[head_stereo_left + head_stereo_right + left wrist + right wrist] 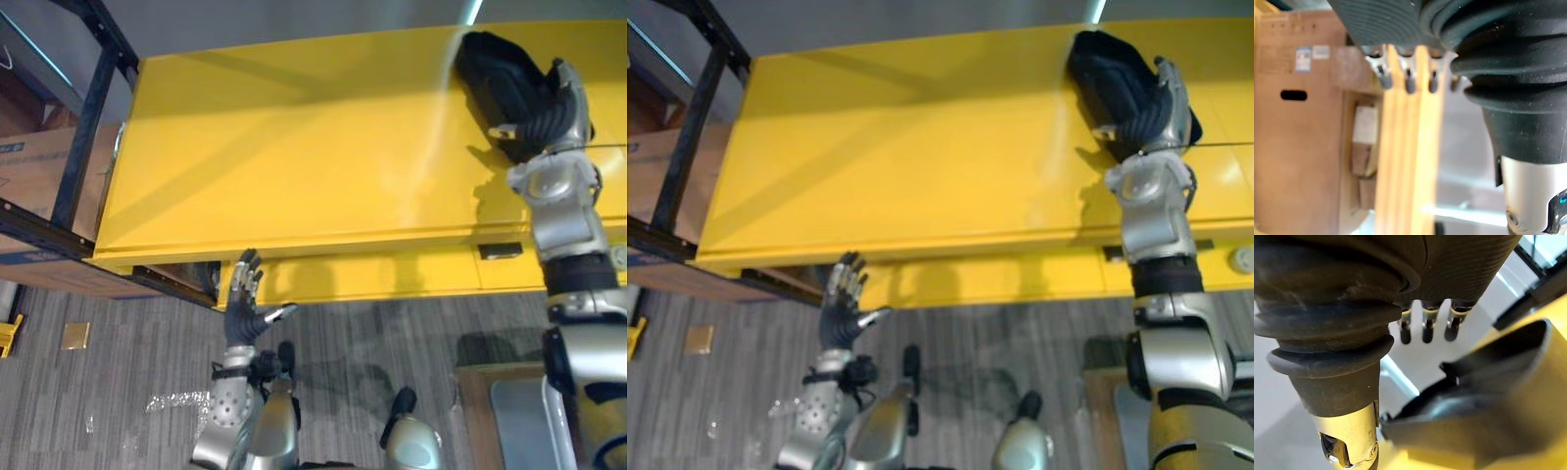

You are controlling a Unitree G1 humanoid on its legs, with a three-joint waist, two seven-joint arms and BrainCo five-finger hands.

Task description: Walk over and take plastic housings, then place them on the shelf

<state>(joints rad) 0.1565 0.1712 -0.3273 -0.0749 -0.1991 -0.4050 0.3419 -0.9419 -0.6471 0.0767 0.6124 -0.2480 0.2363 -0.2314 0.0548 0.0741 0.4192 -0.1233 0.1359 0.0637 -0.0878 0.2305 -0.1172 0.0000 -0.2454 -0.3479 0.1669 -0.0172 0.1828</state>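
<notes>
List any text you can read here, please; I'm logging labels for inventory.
Label on the box: white and blue, too blurred to read.
Blue print on the box left of the shelf: too small to read.
Nothing else carries legible text.

Storeroom with industrial racking

A broad yellow shelf deck [294,147] spans the view from 9 to 3 o'clock, carried on a black steel rack frame [86,127] at 10 o'clock. Brown cardboard cartons [29,166] sit behind that frame at 9 o'clock, and grey plank-patterned flooring [137,352] lies at 7 o'clock.
</notes>
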